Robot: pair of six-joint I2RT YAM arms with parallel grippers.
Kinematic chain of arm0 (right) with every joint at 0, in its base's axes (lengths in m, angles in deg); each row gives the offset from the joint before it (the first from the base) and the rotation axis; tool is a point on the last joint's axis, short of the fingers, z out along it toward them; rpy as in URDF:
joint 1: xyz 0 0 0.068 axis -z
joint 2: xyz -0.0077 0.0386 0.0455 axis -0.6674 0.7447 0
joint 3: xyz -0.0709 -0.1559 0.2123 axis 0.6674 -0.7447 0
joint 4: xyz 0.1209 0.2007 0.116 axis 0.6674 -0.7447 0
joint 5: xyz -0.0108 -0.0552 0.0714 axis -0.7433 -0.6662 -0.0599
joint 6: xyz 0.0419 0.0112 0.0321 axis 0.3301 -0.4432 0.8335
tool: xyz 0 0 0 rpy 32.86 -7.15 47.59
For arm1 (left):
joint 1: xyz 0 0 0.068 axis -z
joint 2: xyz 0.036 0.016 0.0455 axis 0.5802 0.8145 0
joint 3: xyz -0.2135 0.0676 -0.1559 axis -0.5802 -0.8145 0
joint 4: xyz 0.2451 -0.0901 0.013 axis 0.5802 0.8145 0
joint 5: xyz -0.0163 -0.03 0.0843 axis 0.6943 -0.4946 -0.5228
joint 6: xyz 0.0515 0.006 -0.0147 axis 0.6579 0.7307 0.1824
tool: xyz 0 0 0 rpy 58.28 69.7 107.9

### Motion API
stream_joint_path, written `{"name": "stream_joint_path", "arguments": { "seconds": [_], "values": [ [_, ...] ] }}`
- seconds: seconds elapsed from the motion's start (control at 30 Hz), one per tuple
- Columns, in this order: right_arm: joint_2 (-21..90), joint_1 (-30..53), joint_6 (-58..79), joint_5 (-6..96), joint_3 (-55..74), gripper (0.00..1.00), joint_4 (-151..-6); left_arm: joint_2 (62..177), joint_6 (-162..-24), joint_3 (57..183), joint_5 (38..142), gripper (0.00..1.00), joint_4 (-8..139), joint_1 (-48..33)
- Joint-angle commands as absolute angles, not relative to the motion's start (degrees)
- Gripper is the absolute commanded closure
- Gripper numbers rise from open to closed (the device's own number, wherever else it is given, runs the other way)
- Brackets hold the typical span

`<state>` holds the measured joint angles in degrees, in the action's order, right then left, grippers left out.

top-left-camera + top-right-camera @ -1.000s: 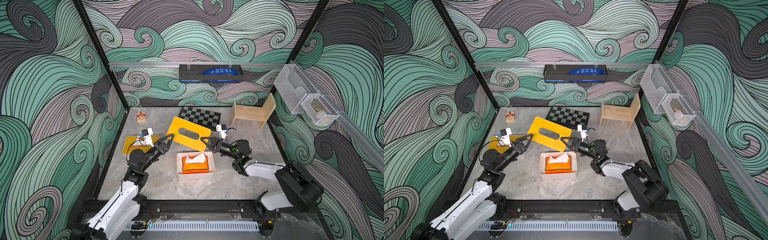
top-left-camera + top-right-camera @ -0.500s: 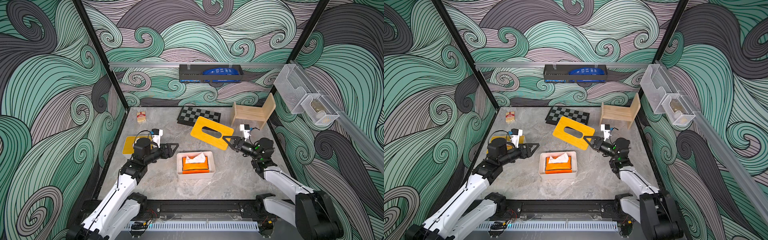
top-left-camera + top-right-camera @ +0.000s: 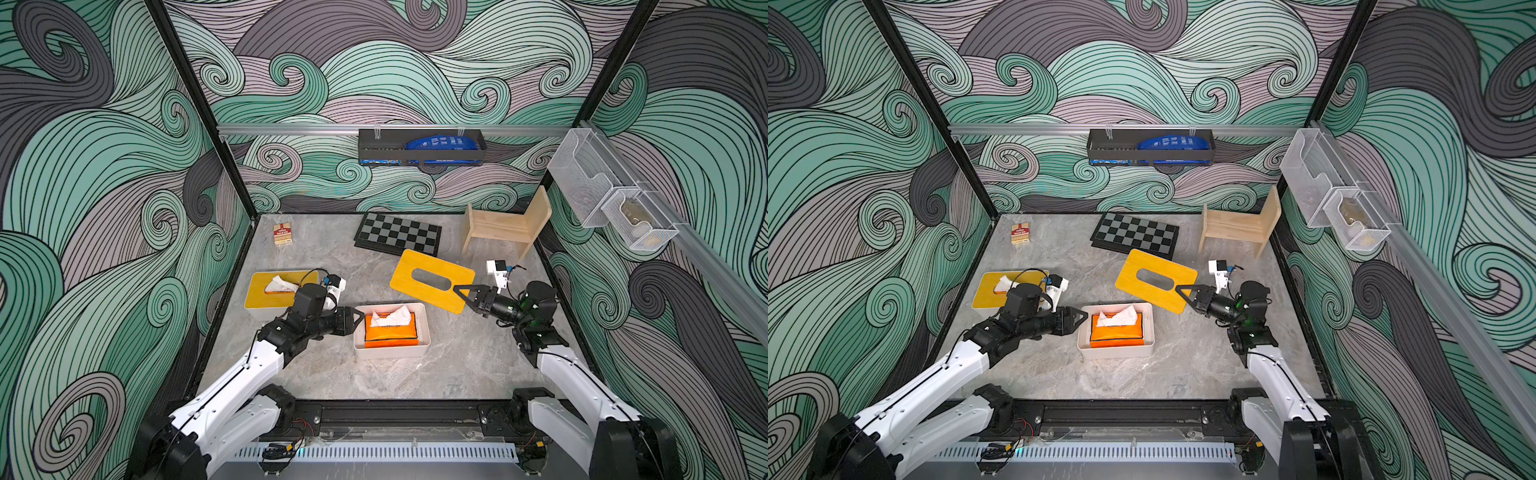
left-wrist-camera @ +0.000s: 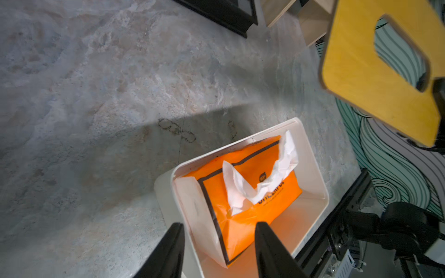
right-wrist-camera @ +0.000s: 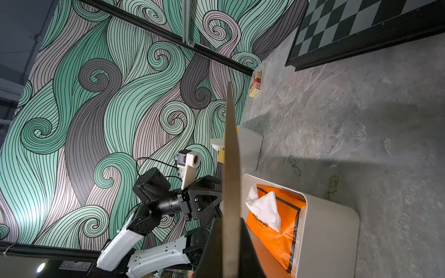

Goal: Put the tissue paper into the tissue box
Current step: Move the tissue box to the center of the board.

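Yellow lid [image 3: 440, 297] swung toward worktop's [image 3: 332, 374] right edge; we see right fingers [image 5: 213, 245] pinching it, left fingers [image 4: 168, 245] spread astride tissue box [image 3: 390, 352] wall.

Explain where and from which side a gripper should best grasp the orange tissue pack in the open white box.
Probably from above, jaws spanning the short width of the orange tissue pack at mid-length. The white box walls block sideways approaches; the pack lies flat, top exposed. Avoid the loose tissue tuft: it would likely pull out.
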<state>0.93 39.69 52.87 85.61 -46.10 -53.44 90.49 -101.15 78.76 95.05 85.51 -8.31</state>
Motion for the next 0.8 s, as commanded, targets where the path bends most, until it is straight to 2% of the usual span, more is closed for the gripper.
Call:
{"name": "stream_joint_path", "arguments": {
  "seconds": [0.0,0.1,0.27,0.43,0.6,0.77],
  "values": [
    [-0.7,39.9,50.7,87.1,-46.5,1.00,-55.7,93.1,-100.1,81.4,90.1,0.60,89.6,-7.5],
    [-1.6,39.9,50.9,87.3,-47.0,1.00,-56.0,95.3,-100.8,80.6,89.8,0.64,87.8,-6.0],
    [-2.3,39.9,49.9,88.6,-47.2,1.00,-58.1,99.2,-101.4,80.9,88.8,0.83,86.1,-4.9],
    [-3.5,39.8,49.9,88.8,-48.0,1.00,-59.2,102.1,-99.3,85.2,86.2,0.94,86.0,-4.8],
    [-4.5,38.4,51.7,89.2,-49.1,1.00,-59.2,107.2,-96.9,91.0,83.1,0.99,87.5,-4.9],
    [-7.1,35.9,54.0,87.7,-49.9,1.00,-59.1,111.3,-93.6,95.3,79.7,0.99,88.6,-4.8]
  ]
}}
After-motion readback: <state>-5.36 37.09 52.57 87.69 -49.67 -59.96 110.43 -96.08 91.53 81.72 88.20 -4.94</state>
